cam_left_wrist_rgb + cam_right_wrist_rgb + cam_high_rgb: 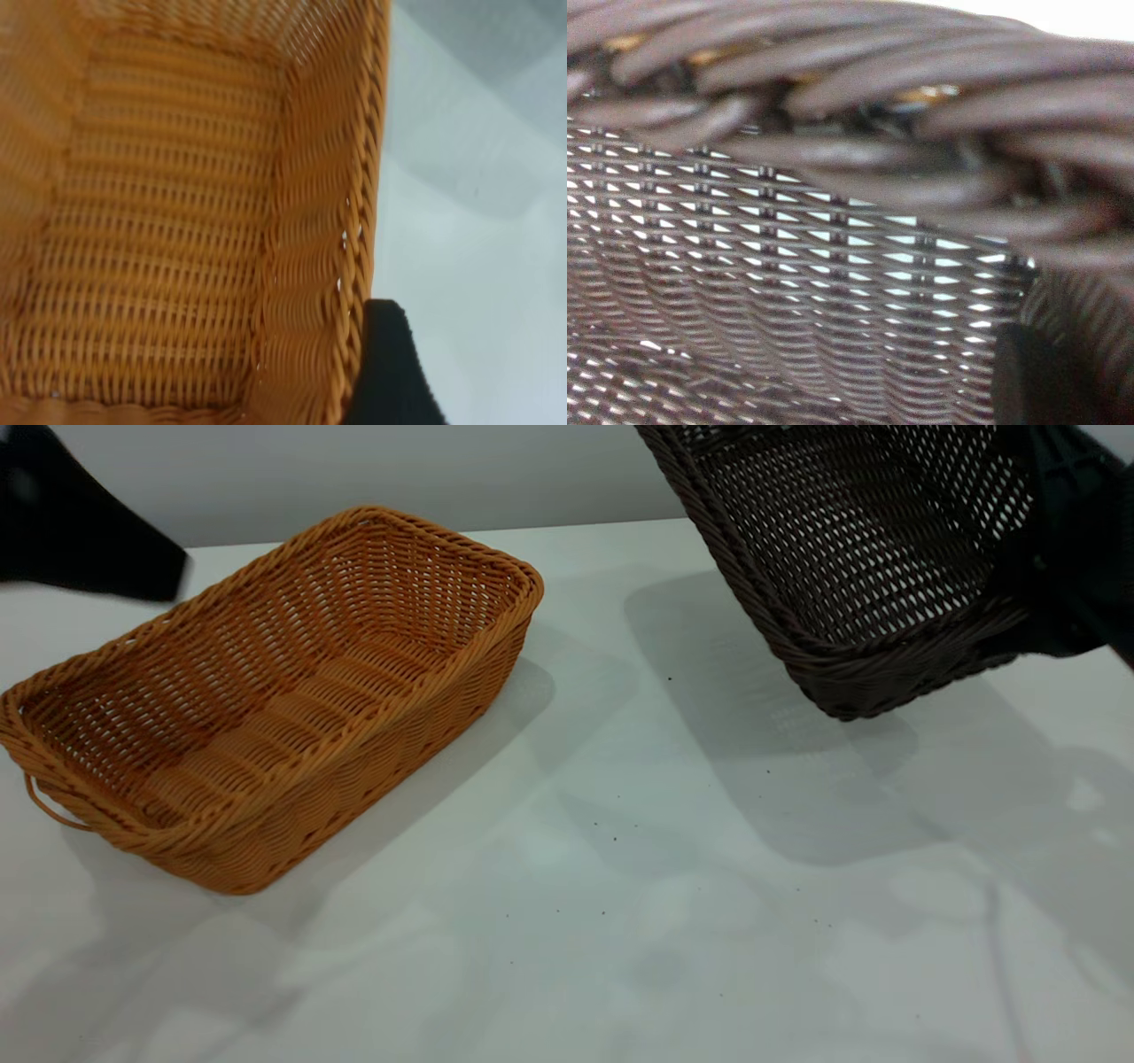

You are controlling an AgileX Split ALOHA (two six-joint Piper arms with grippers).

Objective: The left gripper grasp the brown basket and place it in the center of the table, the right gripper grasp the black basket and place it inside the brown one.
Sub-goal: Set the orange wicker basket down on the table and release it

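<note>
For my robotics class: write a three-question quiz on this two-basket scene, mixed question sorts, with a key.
1. True or false: the dark brown-black woven wicker basket rests flat on the white table.
2. Which basket is lifted and tilted? A) the orange-brown woven wicker basket B) the dark one
3. Fill in: the orange-brown basket holds ____ inside.

Key: 1 false, it hangs tilted above the table at the right gripper. 2 B. 3 nothing.

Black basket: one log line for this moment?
black basket: lifted, tilted, held by right gripper | brown basket: on table | left gripper: above it
</note>
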